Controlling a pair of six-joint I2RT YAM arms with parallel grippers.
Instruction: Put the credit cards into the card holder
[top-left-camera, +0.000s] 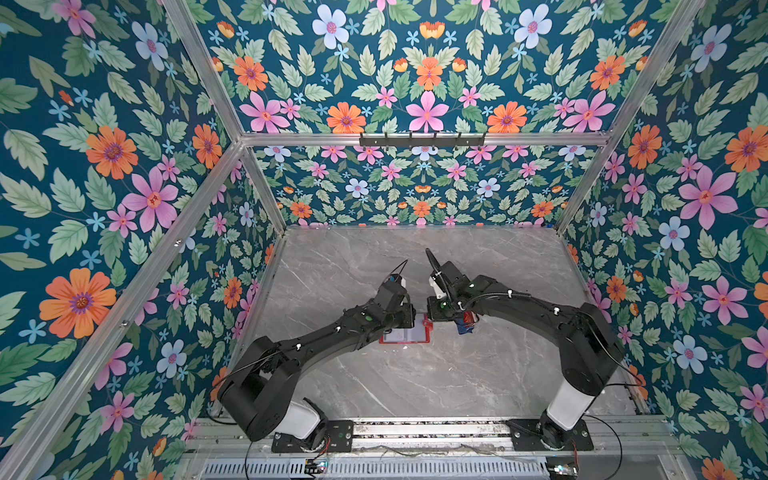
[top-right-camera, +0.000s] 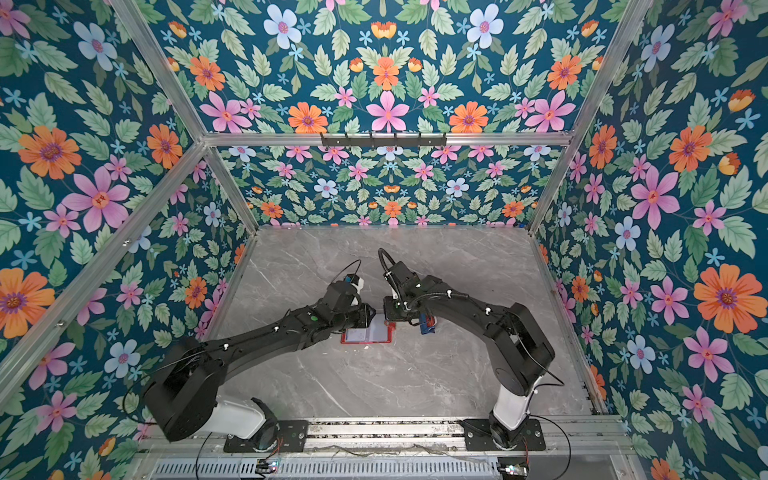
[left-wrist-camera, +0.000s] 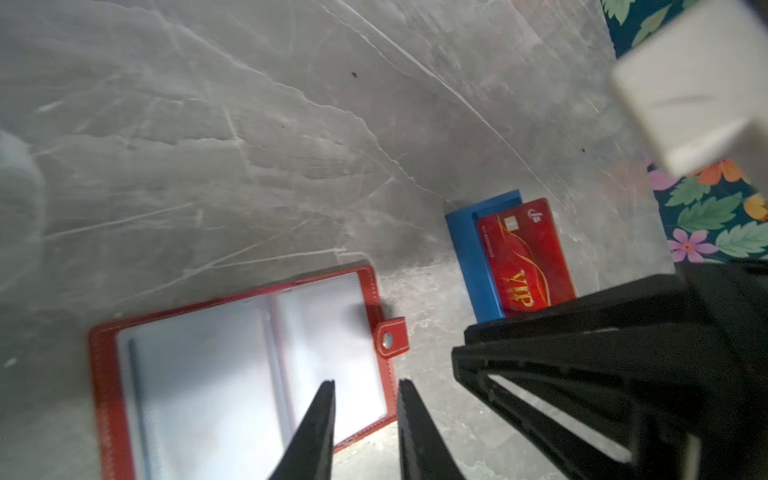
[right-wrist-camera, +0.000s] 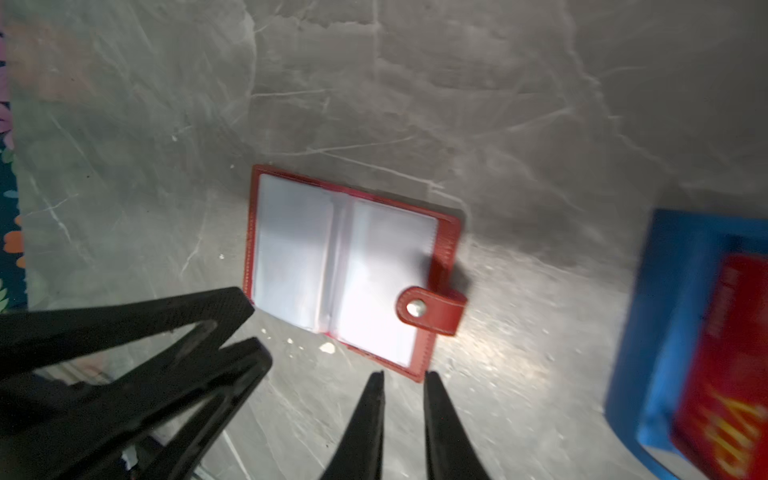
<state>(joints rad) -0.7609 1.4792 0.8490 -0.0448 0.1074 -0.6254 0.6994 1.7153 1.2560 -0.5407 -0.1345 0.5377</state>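
**Tabletop** (top-left-camera: 415, 382): grey marble; carries everything listed.

**Left arm** (top-left-camera: 316, 345), **right arm** (top-left-camera: 540, 316): both reach inward, and their wrists meet over the card holder.

**Card holder** (top-left-camera: 405, 334): red, lying open and flat with its pale sleeves up, between the two wrists in both top views.

**Blue tray** (left-wrist-camera: 473, 257): just beside the card holder on the right arm's side, apart from it.

**Red card** (left-wrist-camera: 523, 257): in the blue tray, gold "VIP" lettering up, one end hidden behind the right arm.

**Snap tab** (right-wrist-camera: 432, 309): folded in over the sleeve on the tray side.

**Left jaws**: parted a little, holding nothing. The tips hang over the tab-side sleeve, near its edge; they are well above it, not touching.

**Right jaws**: parted narrowly, holding nothing. The tips sit just off the card holder's tab-side corner, over bare tabletop.
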